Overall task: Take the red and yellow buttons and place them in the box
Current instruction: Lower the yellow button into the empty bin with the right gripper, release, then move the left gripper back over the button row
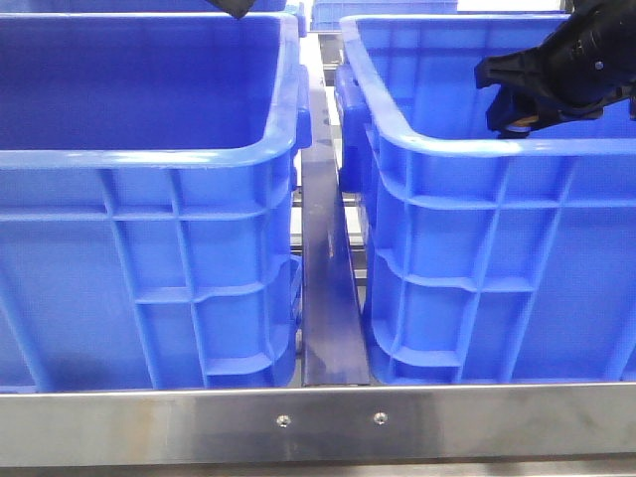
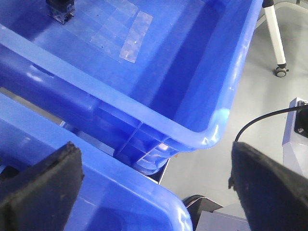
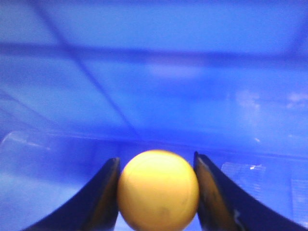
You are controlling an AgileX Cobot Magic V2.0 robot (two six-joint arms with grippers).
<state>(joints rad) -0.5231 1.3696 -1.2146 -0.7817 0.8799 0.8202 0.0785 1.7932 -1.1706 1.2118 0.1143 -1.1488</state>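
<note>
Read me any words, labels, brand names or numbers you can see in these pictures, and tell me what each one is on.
No readable text in any view.
The blue crates are plain, with no visible markings.
The clear tape strips on a crate floor are blank.
The yellow button in the right gripper shows no marking.

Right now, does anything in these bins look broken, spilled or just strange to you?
Nothing looks broken or spilled. The one curious detail: strips of clear tape are stuck to the floor of a blue crate in the left wrist view, beside a small dark part. The right gripper simply holds the yellow button over blue plastic.
</note>
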